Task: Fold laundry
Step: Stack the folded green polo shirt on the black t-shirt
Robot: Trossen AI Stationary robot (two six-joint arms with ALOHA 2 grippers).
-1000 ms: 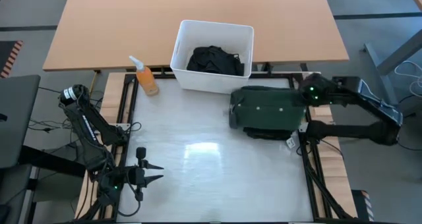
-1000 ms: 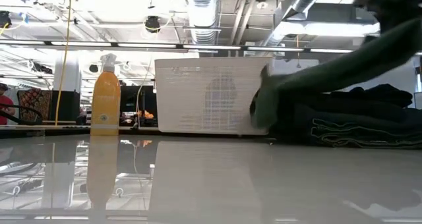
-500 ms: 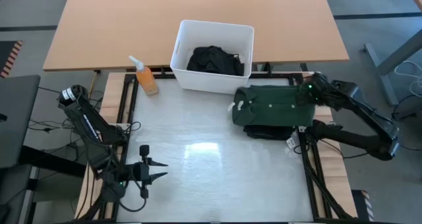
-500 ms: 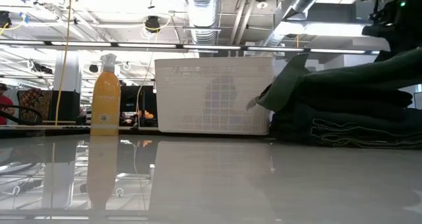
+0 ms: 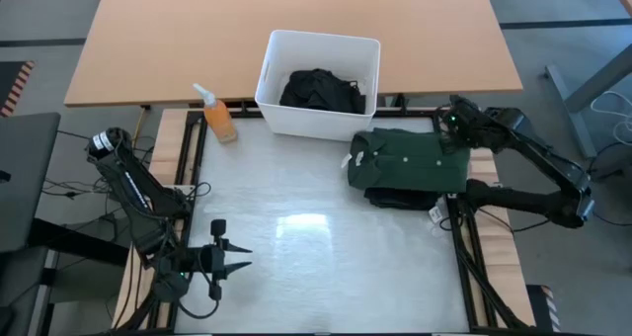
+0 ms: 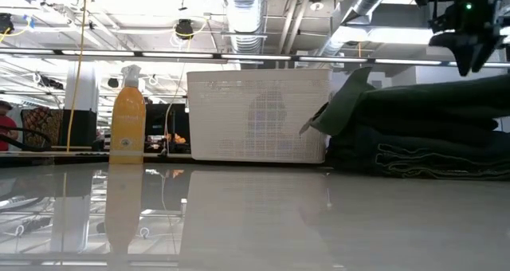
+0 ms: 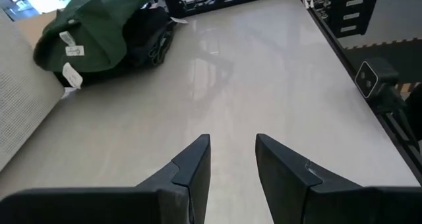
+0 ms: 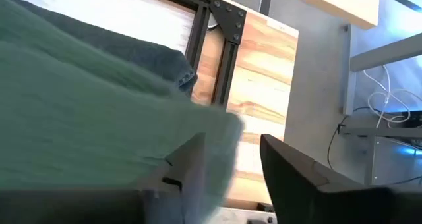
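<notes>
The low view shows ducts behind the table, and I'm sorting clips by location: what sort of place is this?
Probably a robotics lab or workshop: exposed ceiling ducts, a metal-framed table with two mounted arms, and wooden desks beside it.

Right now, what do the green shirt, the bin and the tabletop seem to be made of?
Green shirt: soft woven cloth, matte, by its folds, buttons and sewn tags.
Bin: white plastic, probably; the low view shows a fine perforated wall.
Tabletop: hard, smooth, glossy white, likely laminate; it mirrors the bottle and ceiling lights.
</notes>
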